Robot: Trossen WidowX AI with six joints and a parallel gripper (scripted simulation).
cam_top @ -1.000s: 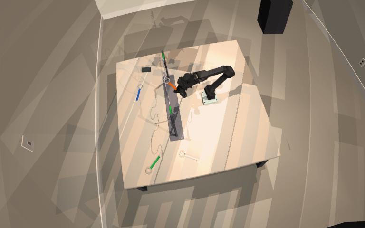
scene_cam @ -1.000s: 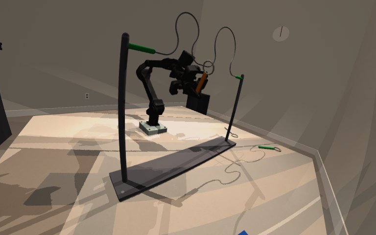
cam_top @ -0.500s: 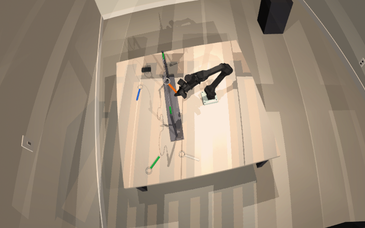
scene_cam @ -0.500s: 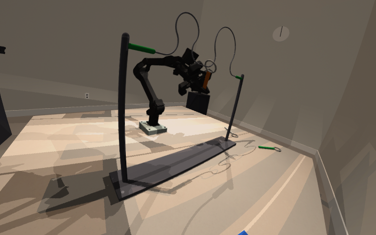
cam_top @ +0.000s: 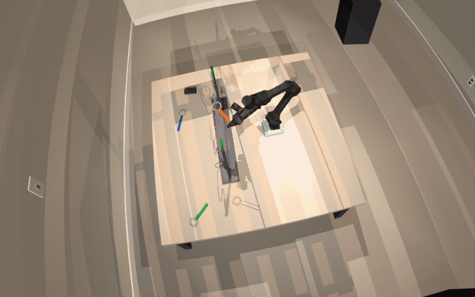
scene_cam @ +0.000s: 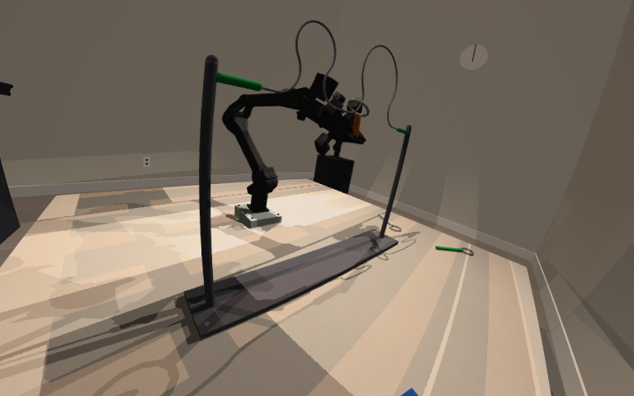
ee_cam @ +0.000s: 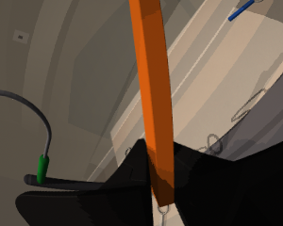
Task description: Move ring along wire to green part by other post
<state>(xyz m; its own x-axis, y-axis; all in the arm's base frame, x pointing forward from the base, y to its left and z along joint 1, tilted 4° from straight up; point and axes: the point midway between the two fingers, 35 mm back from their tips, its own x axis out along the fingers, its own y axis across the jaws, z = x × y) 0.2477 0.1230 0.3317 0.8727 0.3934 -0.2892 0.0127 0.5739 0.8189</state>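
My gripper (cam_top: 229,124) (scene_cam: 361,139) (ee_cam: 149,143) is shut on the lower end of the orange handle (cam_top: 224,116) (scene_cam: 356,125) (ee_cam: 153,85). The handle's ring (cam_top: 212,107) (scene_cam: 368,110) is around the grey wire (scene_cam: 335,49) (ee_cam: 49,129), at the low stretch between its two humps. Whether the ring touches the wire cannot be told. One green part (cam_top: 221,143) (scene_cam: 402,130) (ee_cam: 42,169) is by the right post (scene_cam: 395,184) of the exterior view. The other green part (cam_top: 212,72) (scene_cam: 239,82) is by the left post (scene_cam: 205,195). The ring is out of the wrist view.
The posts stand on a dark base plate (scene_cam: 286,285). A blue-handled ring (cam_top: 180,123), a green-handled ring (cam_top: 201,211) (scene_cam: 451,248), a white-handled ring (cam_top: 249,205) and a black box (cam_top: 190,90) lie on the table. One wire hump rises beside the arm in the exterior view.
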